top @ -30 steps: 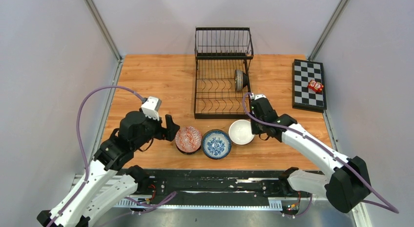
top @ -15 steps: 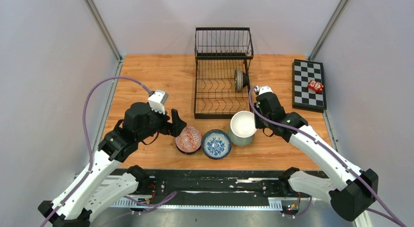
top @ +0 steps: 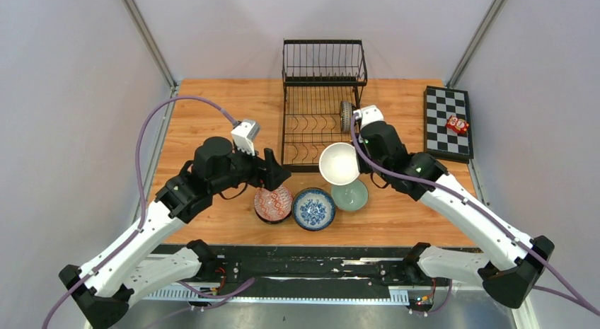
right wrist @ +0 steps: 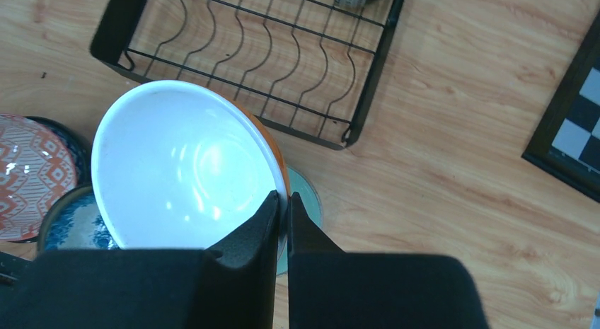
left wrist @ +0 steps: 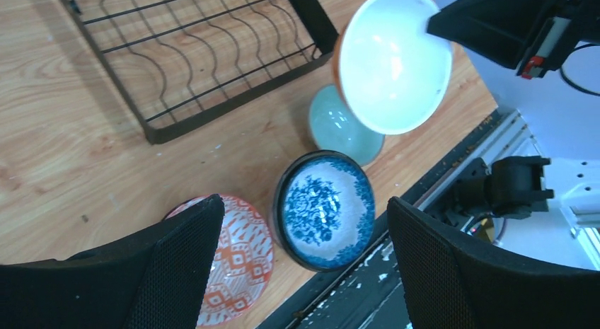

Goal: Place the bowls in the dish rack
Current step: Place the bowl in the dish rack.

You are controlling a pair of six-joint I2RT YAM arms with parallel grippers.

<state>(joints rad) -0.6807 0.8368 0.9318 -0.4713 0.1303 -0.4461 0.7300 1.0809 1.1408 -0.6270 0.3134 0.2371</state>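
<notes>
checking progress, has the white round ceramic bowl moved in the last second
Yes, the white bowl lifted up toward the black wire dish rack's near right corner.

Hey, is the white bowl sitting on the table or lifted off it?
Lifted. The right end effector pinches the white bowl by its rim, holding it tilted above the green bowl, not yet in the rack.

You worked in a robotics lab test cell: plain pale wall panels (top: 71, 95) held by bare metal corner posts (top: 145, 35) boxed in a small wooden tabletop (top: 226, 110). The two robot arms (top: 463, 209) were bolted to a black rail (top: 311, 262) at its near edge, with purple cables (top: 152, 124) looping off them. Among the household things were a wire dish rack (top: 322, 60), some ceramic bowls (top: 313, 209) and a checkered board (top: 442, 134).
</notes>
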